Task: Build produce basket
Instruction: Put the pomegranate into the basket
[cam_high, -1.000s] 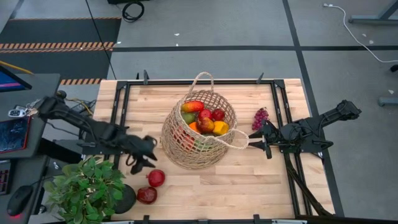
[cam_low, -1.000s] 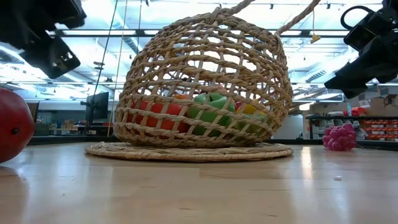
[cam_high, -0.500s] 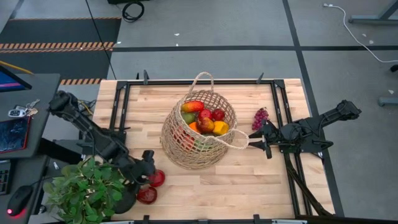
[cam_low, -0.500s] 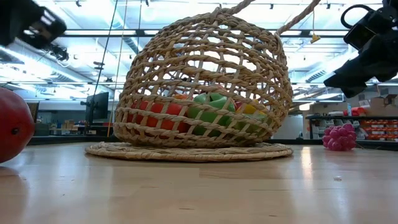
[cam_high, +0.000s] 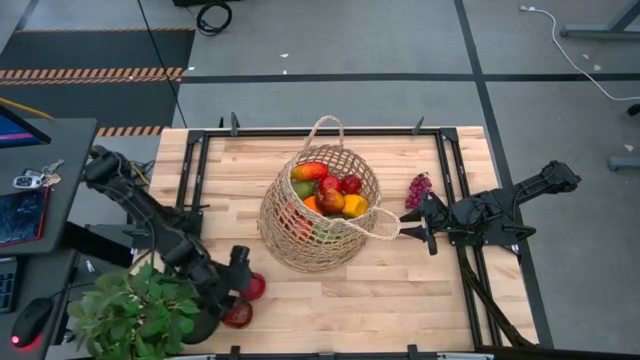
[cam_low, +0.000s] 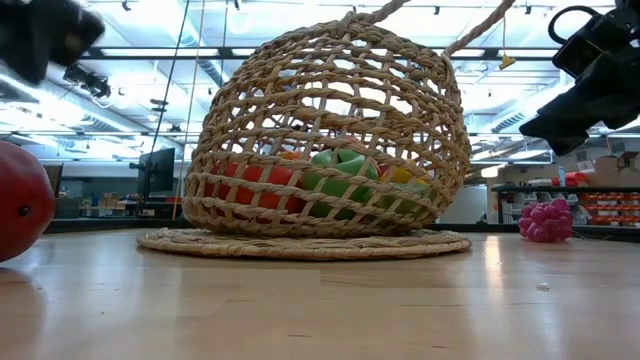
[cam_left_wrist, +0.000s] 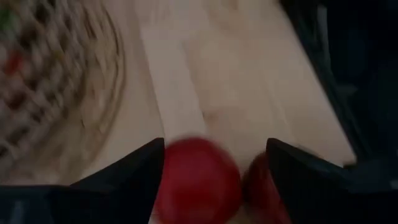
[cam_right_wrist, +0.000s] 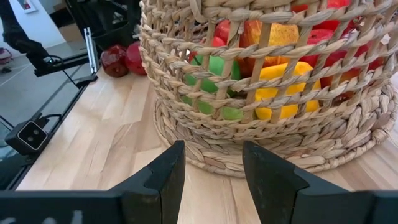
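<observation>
The tan wicker basket (cam_high: 320, 212) stands on its flat base at the table's middle, with several red, green, yellow and orange fruits (cam_high: 330, 192) inside. Two dark red fruits (cam_high: 252, 288) (cam_high: 237, 314) lie on the table near the front left. A purple grape bunch (cam_high: 418, 188) lies right of the basket. My left gripper (cam_high: 243, 272) is open just over the nearer-to-basket red fruit (cam_left_wrist: 199, 180), one finger on either side of it; I cannot tell whether it touches. My right gripper (cam_high: 415, 226) is part open, level, right of the basket by its loop handle (cam_high: 385, 226).
A leafy potted plant (cam_high: 135, 312) stands at the front left corner, right beside my left arm. A black metal frame (cam_high: 190, 170) runs along the table's edges. Bare wood lies in front of the basket (cam_high: 360, 300).
My left gripper has gone from beside the basket's left side toward the table's near edge and down, and now stands over the two red fruits. The basket, the fruits and my right gripper have kept still.
</observation>
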